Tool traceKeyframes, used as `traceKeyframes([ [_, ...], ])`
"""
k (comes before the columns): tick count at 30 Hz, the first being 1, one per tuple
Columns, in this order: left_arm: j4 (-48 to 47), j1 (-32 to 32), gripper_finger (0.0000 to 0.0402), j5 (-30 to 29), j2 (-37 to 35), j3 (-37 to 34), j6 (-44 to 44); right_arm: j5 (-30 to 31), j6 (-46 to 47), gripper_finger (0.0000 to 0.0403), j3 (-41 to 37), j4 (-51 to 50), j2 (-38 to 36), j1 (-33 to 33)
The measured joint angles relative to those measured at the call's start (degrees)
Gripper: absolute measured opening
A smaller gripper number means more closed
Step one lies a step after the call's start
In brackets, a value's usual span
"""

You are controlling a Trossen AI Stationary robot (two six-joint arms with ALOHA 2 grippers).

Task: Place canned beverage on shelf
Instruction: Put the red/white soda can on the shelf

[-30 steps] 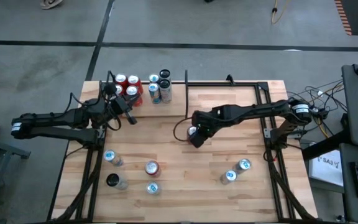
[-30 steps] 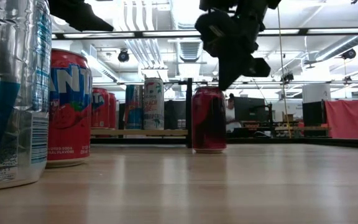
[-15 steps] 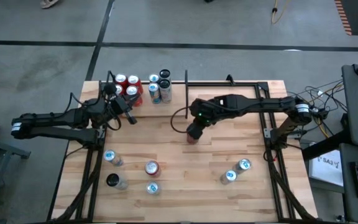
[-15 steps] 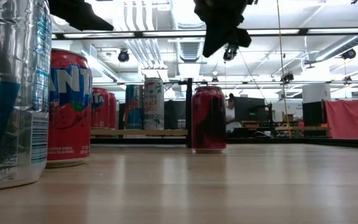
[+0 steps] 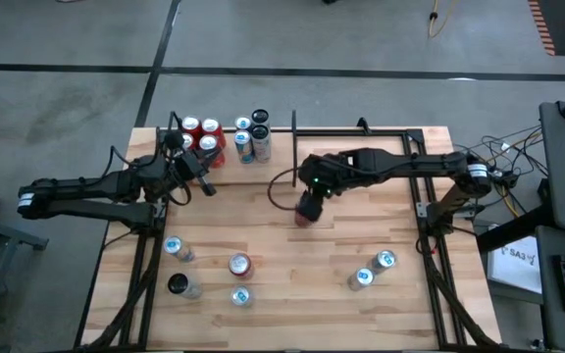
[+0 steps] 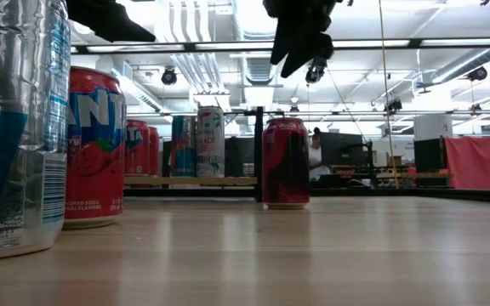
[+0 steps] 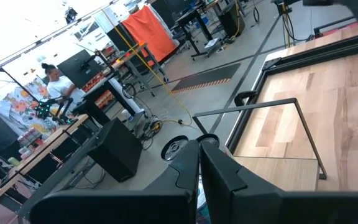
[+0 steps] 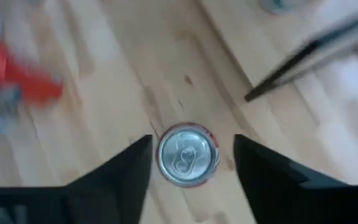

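The right gripper (image 8: 188,163) is held above a dark red can (image 8: 188,154), pointing down at a slant, with its fingers (image 8: 126,167) spread apart on either side of the can's top and clear of it. The can is seen upright on the table (image 5: 361,240), just outside the shelf (image 5: 226,155). The left gripper (image 7: 199,163) is kept pressed shut, raised beside the shelf.

place: lab/workshop | evidence: concrete floor (image 5: 361,39), workbenches with monitors (image 7: 79,65), ceiling ducts (image 6: 185,25)

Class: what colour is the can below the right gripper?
Dark red can, silver top; low view shows it best.
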Motion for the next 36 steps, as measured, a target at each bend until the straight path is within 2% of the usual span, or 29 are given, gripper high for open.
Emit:
traceKeyframes([
  [4, -0.02, 0.0, 0.0, 0.0, 0.0, 0.0, 0.0, 1.32, -9.32, 0.0275, -0.07, -2.99, 0.32, 1.69],
  [13, -0.02, 0.0, 0.0, 0.02, 0.09, 0.0, 0.0, 1.27, -13.29, 0.0356, -0.07, -4.19, 5.45, 2.54],
  [20, -0.08, 0.0, 0.0, 0.03, 0.31, 0.0, 0.09, -0.13, -15.4, 0.0361, -0.11, -5.19, 9.46, 2.36],
  [36, -0.06, 0.0, 0.0, 0.02, 0.28, 0.0, 0.2, -0.48, -12.81, 0.036, -0.11, -4.82, 14.92, 0.73],
])
